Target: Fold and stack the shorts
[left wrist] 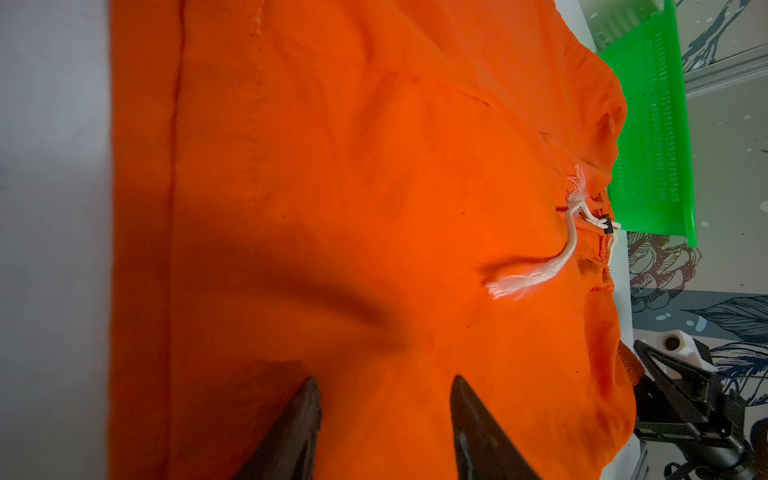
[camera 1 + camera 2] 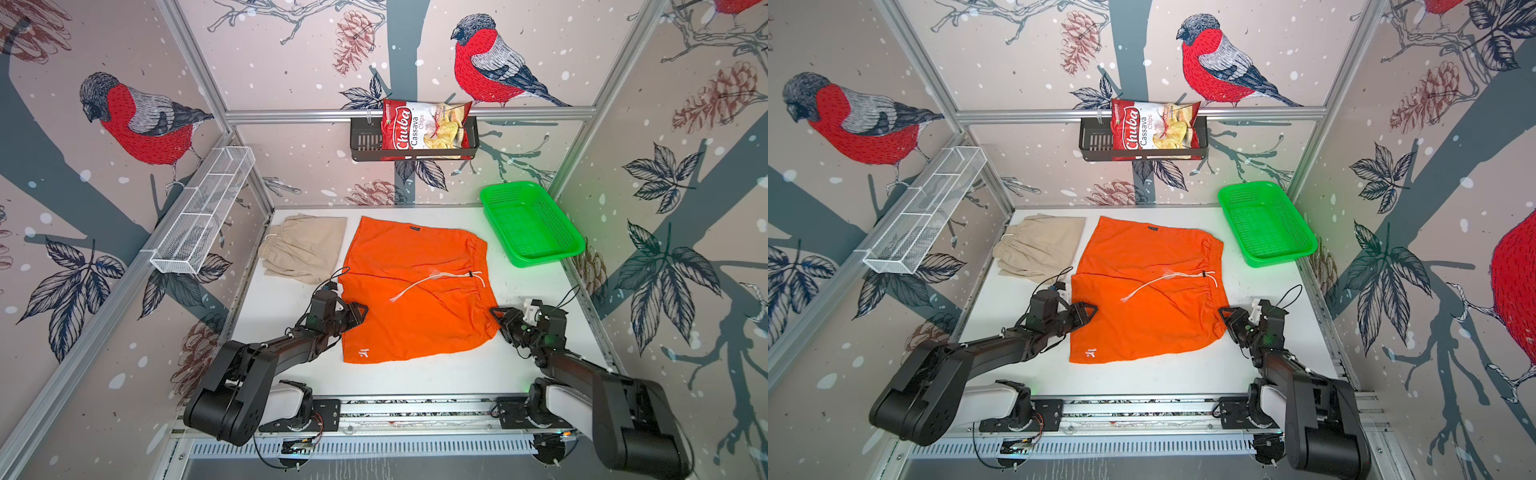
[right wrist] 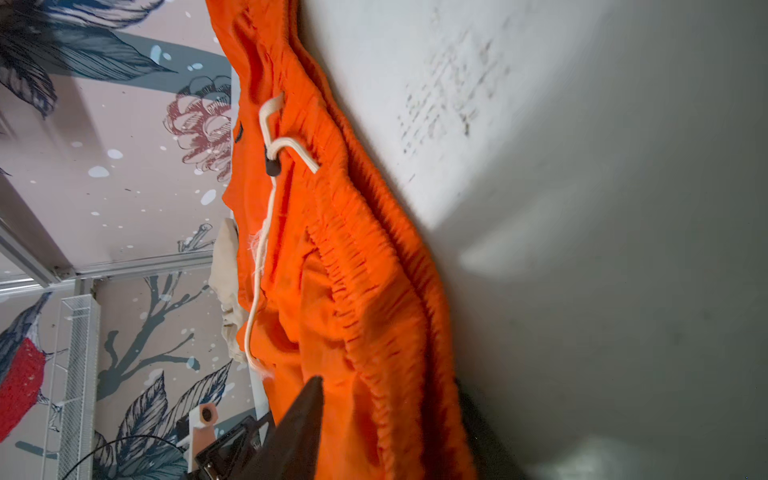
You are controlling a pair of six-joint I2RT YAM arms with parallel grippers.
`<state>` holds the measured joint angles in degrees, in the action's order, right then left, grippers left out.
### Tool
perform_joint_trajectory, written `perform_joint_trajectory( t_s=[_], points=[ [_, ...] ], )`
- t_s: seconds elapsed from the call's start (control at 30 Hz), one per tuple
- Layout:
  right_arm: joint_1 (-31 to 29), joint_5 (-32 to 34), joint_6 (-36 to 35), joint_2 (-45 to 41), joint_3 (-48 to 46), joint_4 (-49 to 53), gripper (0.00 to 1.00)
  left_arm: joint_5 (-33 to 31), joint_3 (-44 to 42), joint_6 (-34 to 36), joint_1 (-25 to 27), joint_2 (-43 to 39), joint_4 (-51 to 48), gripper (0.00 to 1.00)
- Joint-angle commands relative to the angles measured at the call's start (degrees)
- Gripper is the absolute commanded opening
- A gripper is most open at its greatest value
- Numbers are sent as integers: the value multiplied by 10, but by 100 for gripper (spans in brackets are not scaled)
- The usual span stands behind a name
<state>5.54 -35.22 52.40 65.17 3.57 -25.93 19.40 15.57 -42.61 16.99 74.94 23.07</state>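
While the orange shorts (image 2: 415,299) lie spread flat in the middle of the counter (image 2: 415,374), with the beige shorts (image 2: 303,249) near them toward the far left and apparently folded already, the step in hand looks like the first fold of the orange pair. The left gripper (image 1: 384,386) sits over the hem side with its jaws half apart and cloth showing between them; nothing is pinched. The right gripper (image 2: 500,320) straddles the near corner of the waistband (image 3: 365,266), one finger above and one beneath, but I cannot tell whether it has clamped. To fold well, both should pinch every layer at matching near corners, lift only slightly, then carry the near half over the far half together so the edges meet. The loose drawstring (image 2: 432,282) lies across the front — better tucked inside than trailing out.
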Motion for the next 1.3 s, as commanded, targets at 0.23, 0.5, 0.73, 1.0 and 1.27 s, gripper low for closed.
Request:
perform_joint_trajectory(
  t_s=[0.23, 0.5, 0.73, 1.0, 1.27],
  points=[
    [-14, -2, -13, 16, -3, 42, 1, -48, 8, -11, 0, 39, -34, 52],
    [-115, 123, 90, -113, -26, 68, 0, -67, 45, 4, 1, 31, -72, 53],
    [-141, 169, 129, -178, -41, 88, 0, -70, 69, 9, 0, -28, -145, 57],
    [-152, 162, 125, -159, -26, 89, 0, -72, 105, -31, 0, -141, -321, 62],
    [-164, 169, 124, -152, -15, 91, 0, -74, 116, -143, 0, -243, -474, 61]
  ],
)
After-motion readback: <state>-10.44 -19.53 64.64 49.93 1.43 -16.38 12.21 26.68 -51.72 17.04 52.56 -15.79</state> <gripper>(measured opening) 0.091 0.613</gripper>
